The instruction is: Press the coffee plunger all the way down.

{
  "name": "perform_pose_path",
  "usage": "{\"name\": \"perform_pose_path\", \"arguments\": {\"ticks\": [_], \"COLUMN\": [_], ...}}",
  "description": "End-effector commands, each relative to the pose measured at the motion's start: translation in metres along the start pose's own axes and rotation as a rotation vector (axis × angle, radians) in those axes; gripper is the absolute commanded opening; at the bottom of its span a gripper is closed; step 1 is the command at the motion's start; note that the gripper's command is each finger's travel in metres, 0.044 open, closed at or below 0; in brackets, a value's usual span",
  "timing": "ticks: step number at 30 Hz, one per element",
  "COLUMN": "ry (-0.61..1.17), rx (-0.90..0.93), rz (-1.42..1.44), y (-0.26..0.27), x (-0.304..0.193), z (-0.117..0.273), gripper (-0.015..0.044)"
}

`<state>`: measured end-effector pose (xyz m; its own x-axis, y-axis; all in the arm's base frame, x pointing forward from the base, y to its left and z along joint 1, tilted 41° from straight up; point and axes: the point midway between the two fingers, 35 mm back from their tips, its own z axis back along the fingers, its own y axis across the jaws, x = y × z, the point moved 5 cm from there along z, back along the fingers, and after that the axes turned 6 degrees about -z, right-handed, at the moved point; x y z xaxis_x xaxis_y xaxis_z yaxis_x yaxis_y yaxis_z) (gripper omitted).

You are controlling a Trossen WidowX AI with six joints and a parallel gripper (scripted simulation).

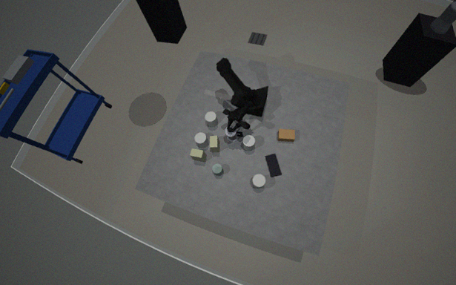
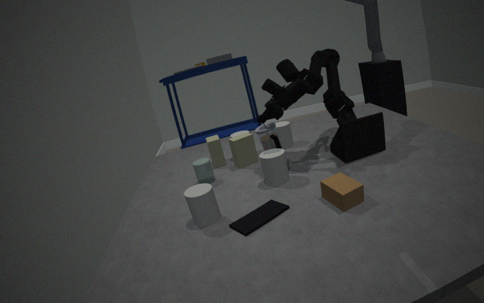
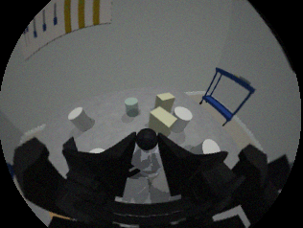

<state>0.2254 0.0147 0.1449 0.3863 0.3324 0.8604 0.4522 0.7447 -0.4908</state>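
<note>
The coffee press [image 1: 231,136] [image 2: 267,141] stands upright on the grey table top [image 1: 301,201] [image 2: 339,260], with a pale lid, brown contents and a black handle. My gripper [image 2: 263,118] [image 3: 147,135] is shut on the round black plunger knob [image 3: 147,140], just above the lid. In the exterior view a very short length of rod shows between the knob and the lid. In the wrist view the press lies below the fingers, partly hidden by them.
A white cylinder [image 1: 249,141] [image 2: 274,169] stands close to the press, with other white cylinders around. Two pale yellow blocks [image 1: 214,142] [image 2: 244,151] and a green cylinder [image 2: 203,170] are nearby. An orange block [image 2: 342,191] and a flat black slab [image 2: 260,217] lie farther off.
</note>
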Motion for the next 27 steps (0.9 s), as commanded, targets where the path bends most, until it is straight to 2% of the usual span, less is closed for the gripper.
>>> {"name": "perform_pose_path", "arguments": {"ticks": [1,17,27], "ry": [0.009,0.000,0.000], "rx": [-0.007,-0.001,-0.001], "rz": [0.016,0.004,0.004], "y": [0.0002,0.0009,0.0009], "x": [-0.0021,0.0004,0.0004], "z": [-0.0017,-0.0008,-0.0008], "gripper": [0.0123,0.0123,0.0386]}}
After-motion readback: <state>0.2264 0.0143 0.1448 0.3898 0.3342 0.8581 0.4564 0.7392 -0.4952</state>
